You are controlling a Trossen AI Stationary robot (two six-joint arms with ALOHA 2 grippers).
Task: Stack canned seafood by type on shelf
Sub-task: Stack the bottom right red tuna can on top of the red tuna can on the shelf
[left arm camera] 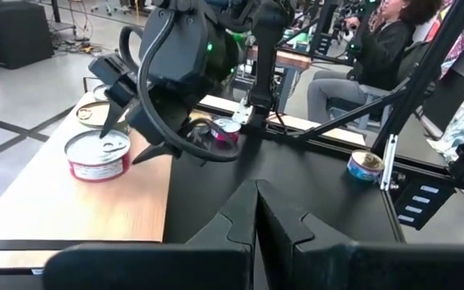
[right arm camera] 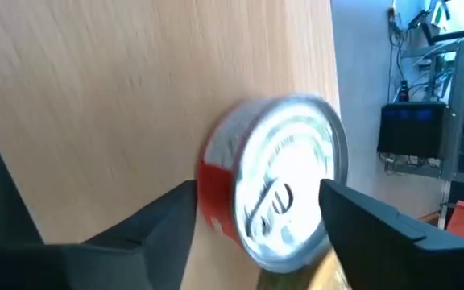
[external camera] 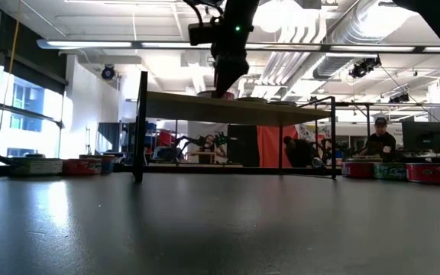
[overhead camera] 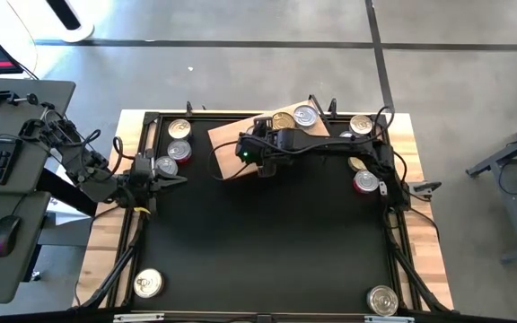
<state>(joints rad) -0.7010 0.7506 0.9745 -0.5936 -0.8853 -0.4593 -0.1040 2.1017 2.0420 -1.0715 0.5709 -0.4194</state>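
The shelf [overhead camera: 236,139] is a light-brown wooden board at the table's far middle; in the low view the shelf [external camera: 281,113] stands raised on black posts. A gold-lidded can [overhead camera: 283,119] and a silver-lidded can [overhead camera: 305,114] sit on its far end. A red-sided can with a silver lid [right arm camera: 288,193] stands upright on the board. My right gripper [right arm camera: 258,201] is open over it, one finger on either side. The left wrist view shows the same can [left arm camera: 99,155]. My left gripper [left arm camera: 256,211] waits shut at the table's left side, holding nothing. My right gripper comes slanting down at the red can, with one finger [right arm camera: 171,211] by its red side and the other finger [right arm camera: 353,213] by the lid's opposite rim. The can stands on the shelf on its base. Whether either finger touches it, I cannot tell.
Three cans [overhead camera: 178,151] stand at the table's far left and three more [overhead camera: 364,182] at the far right. Single cans lie at the near left corner [overhead camera: 148,283] and the near right corner [overhead camera: 382,300]. A person sits beyond the table [left arm camera: 377,48].
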